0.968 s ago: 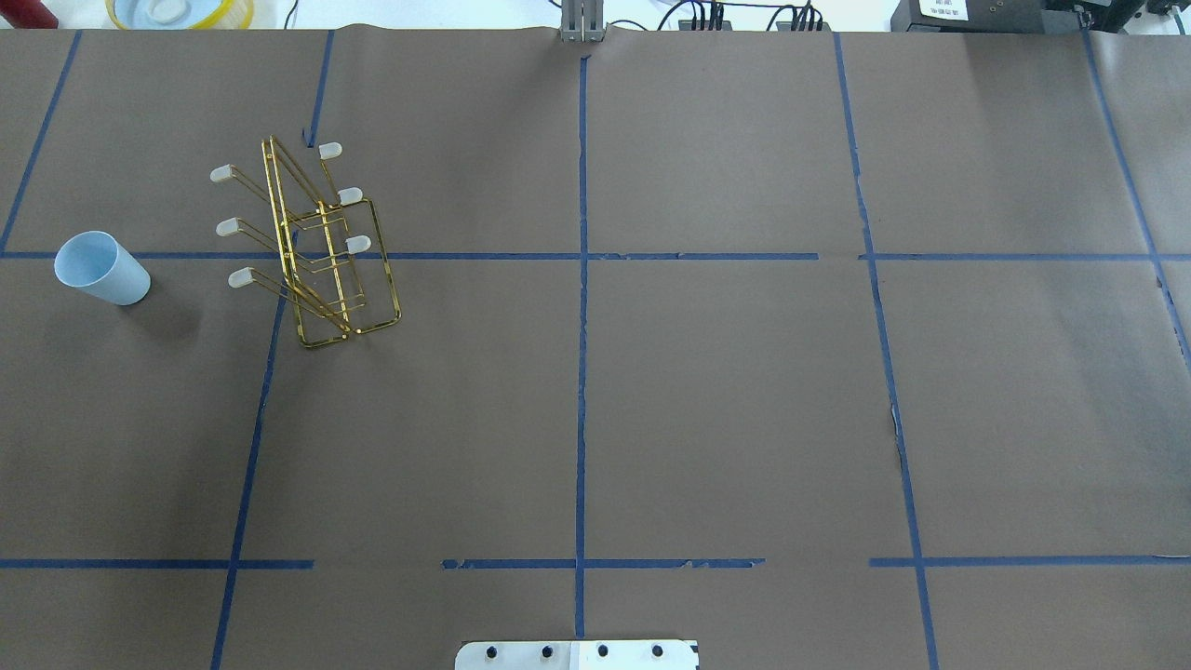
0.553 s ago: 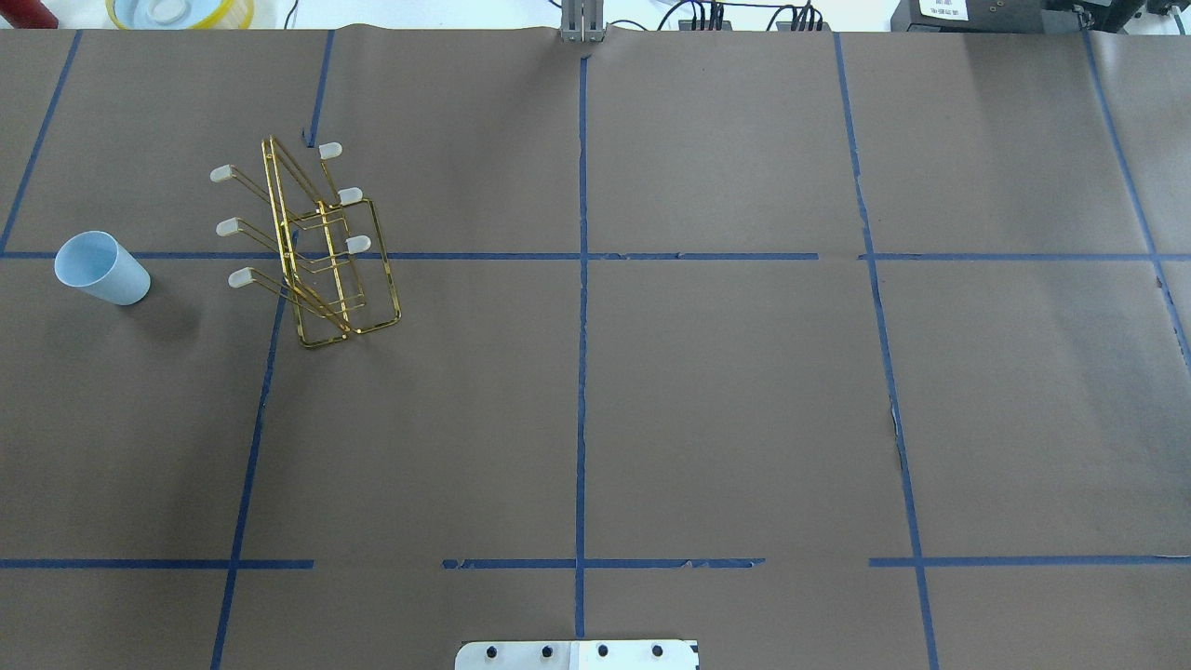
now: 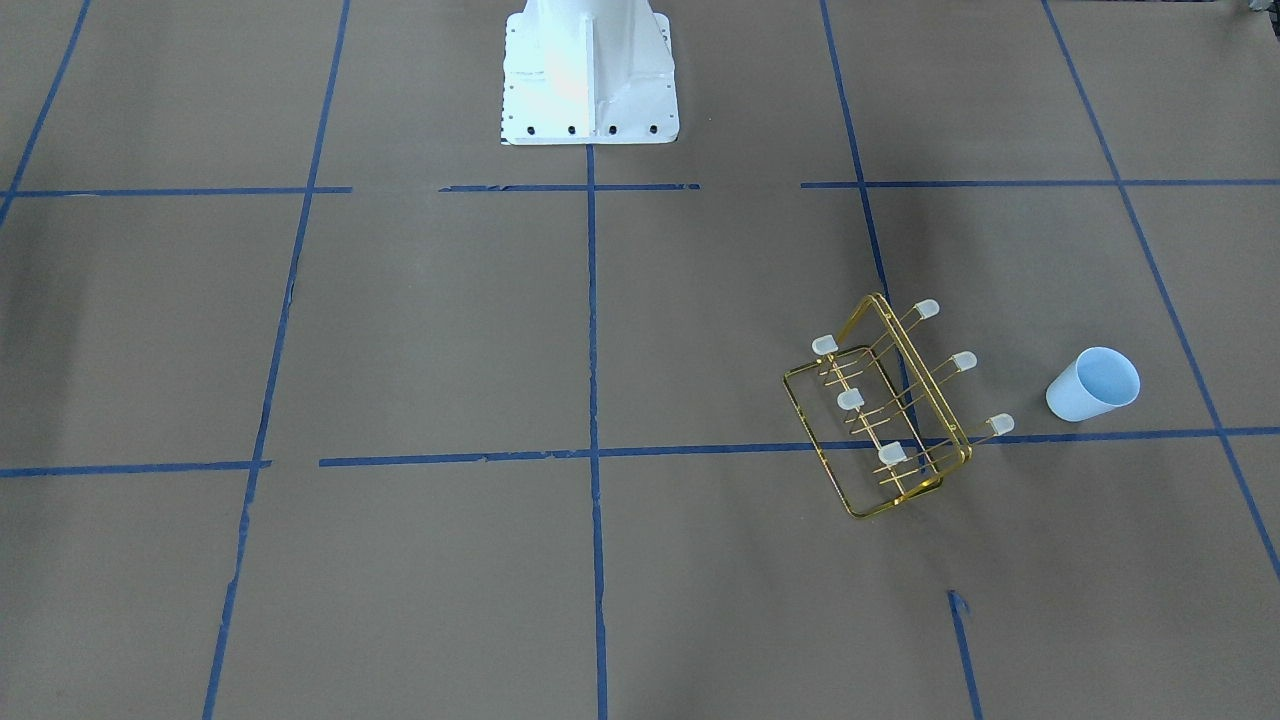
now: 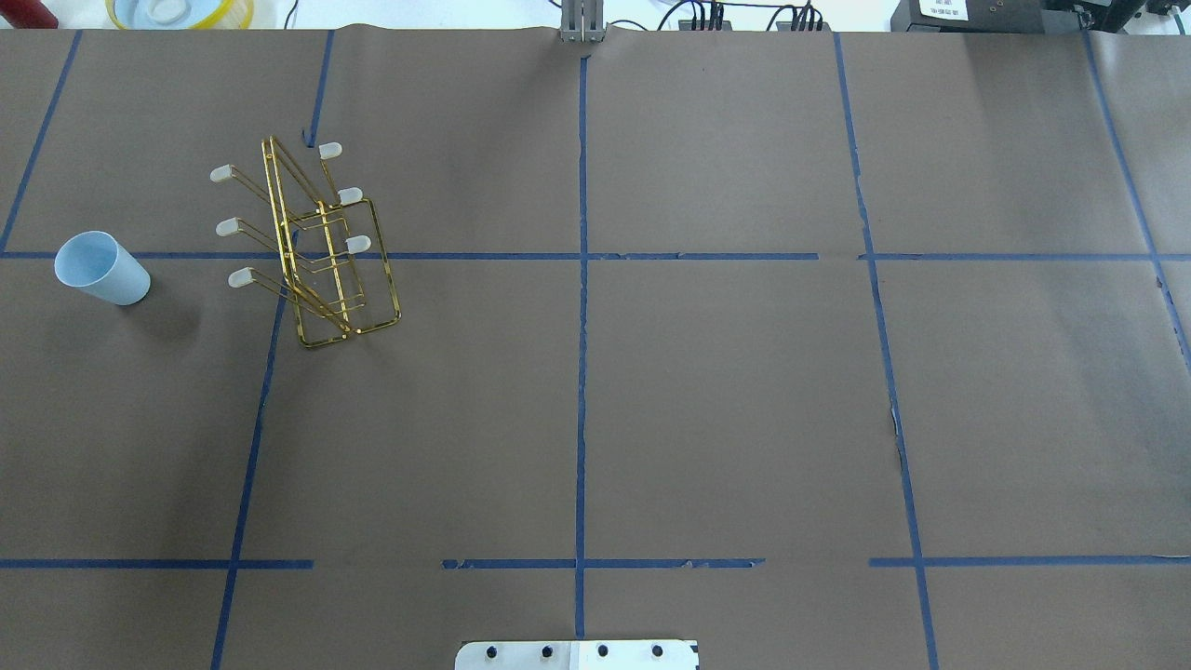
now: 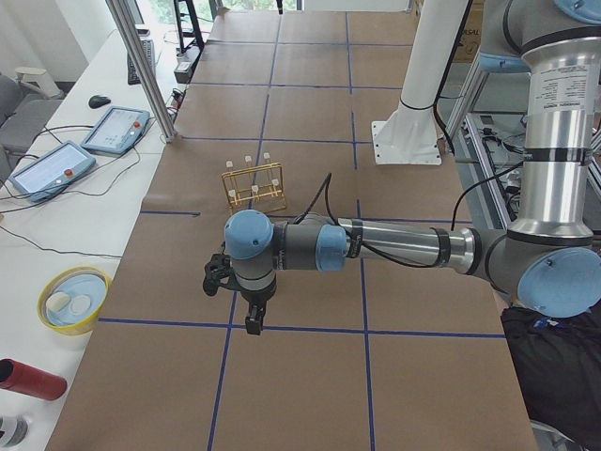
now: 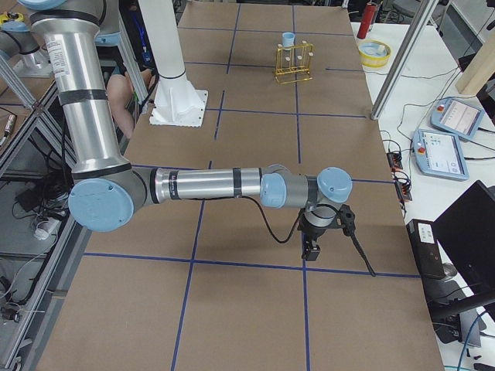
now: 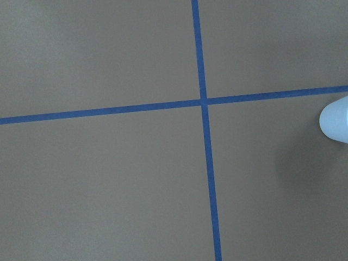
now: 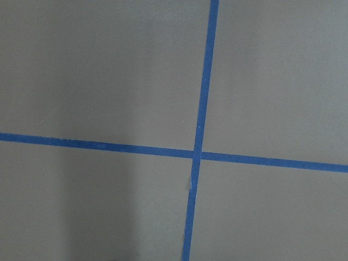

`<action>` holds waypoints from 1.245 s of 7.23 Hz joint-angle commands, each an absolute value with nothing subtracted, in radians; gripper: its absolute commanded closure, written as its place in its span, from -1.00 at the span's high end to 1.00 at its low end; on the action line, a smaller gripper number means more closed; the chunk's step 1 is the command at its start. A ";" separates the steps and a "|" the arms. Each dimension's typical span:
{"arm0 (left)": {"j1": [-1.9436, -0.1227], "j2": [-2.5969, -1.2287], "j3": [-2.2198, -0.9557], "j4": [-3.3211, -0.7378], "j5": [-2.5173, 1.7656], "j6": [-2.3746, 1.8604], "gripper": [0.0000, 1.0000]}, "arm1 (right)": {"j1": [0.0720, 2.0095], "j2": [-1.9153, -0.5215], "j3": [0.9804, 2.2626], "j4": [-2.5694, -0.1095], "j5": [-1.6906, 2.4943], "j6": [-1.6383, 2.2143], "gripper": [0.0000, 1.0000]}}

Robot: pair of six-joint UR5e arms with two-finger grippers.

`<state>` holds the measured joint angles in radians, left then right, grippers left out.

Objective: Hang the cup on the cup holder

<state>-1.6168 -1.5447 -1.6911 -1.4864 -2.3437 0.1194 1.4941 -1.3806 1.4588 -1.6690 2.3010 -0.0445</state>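
Observation:
The pale-blue cup (image 4: 100, 268) stands upright on the brown table, mouth up, at the far left of the overhead view; it also shows in the front view (image 3: 1092, 385) and at the right edge of the left wrist view (image 7: 337, 119). The gold wire cup holder (image 4: 282, 223) stands just to its right, its capped prongs bare (image 3: 925, 375). My left gripper (image 5: 239, 305) hovers above the table near the cup's side; it shows only in the left side view, so I cannot tell if it is open or shut. My right gripper (image 6: 311, 247) hangs over the far right end; I cannot tell its state either.
A yellow-rimmed bowl (image 4: 177, 11) and a red cylinder (image 5: 28, 379) lie beyond the table's far edge. The white robot base (image 3: 590, 70) stands at the near middle edge. Control tablets (image 5: 113, 127) and a metal post (image 5: 141, 66) are by the far side.

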 commanded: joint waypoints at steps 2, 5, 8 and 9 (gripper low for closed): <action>-1.617 -1.546 -1.690 -1.489 -2.344 0.118 1.00 | 1.494 -1.381 1.459 -1.669 2.301 -0.044 1.00; -1.615 -1.562 -1.681 -1.489 -2.338 0.117 1.00 | 1.494 -1.381 1.459 -1.669 2.301 -0.044 1.00; -1.612 -1.594 -1.654 -1.493 -2.342 0.101 1.00 | 1.494 -1.381 1.459 -1.669 2.301 -0.044 1.00; -1.611 -1.607 -1.655 -1.494 -2.341 0.088 1.00 | 1.494 -1.381 1.459 -1.669 2.301 -0.044 1.00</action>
<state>-1.6119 -1.5924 -1.6571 -1.4923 -2.3418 0.1003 1.4941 -1.3806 1.4588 -1.6690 2.3010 -0.0445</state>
